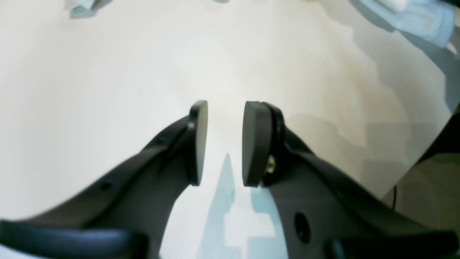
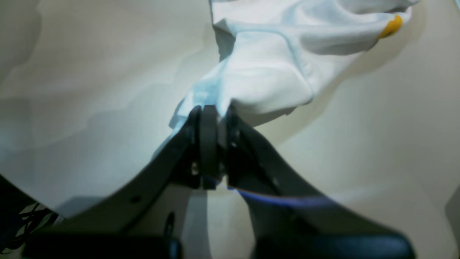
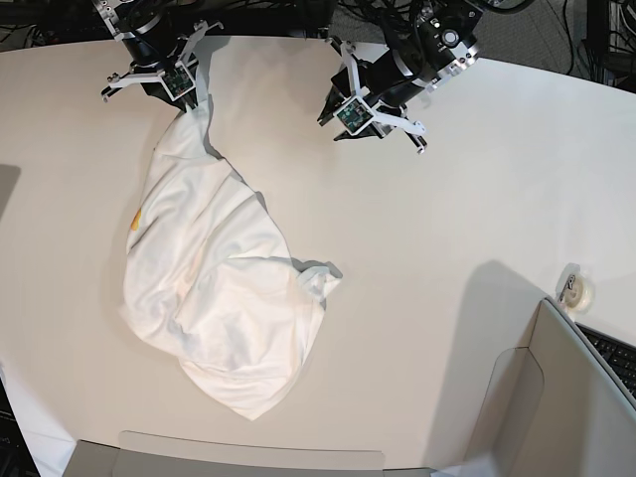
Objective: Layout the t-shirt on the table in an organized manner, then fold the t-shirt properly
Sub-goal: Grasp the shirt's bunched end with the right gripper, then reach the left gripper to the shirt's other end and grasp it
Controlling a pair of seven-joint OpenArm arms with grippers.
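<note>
1. Black end effector of the right arm point(image 2: 212, 118), nearest the lens in the right wrist view, is clamped tight on a bunched edge of the white short-sleeved cotton t-shirt point(image 2: 266, 79); cloth spills out just above the closed pads.
2. Left end effector point(image 1: 224, 144) stands partly open with a clear gap between its pads and holds nothing. It hangs above bare surface of the large, smooth, off-white table point(image 1: 107, 90), apart from the garment.
3. Location of the garment: in the base view the t-shirt point(image 3: 214, 288) lies on the table point(image 3: 447, 229) as a long crumpled heap. It runs from the right end effector point(image 3: 184, 84) at the far edge down toward the near edge. Its upper end appears drawn up to the grip.
4. Condition: mostly plain white cloth shows. Only a small orange patch of print is visible at one side. Sleeves, collar and hem cannot be told apart in the folds.
5. Progress, as judged: the layout stage is at an early point. The shirt is neither spread nor squared.
6. Outstanding: flattening, aligning sleeves and hem, and every fold.
7. Other items: a grey-beige panel point(image 3: 556, 397) and a small tape roll point(image 3: 579, 289) sit at the near right, well apart from the shirt.
</note>
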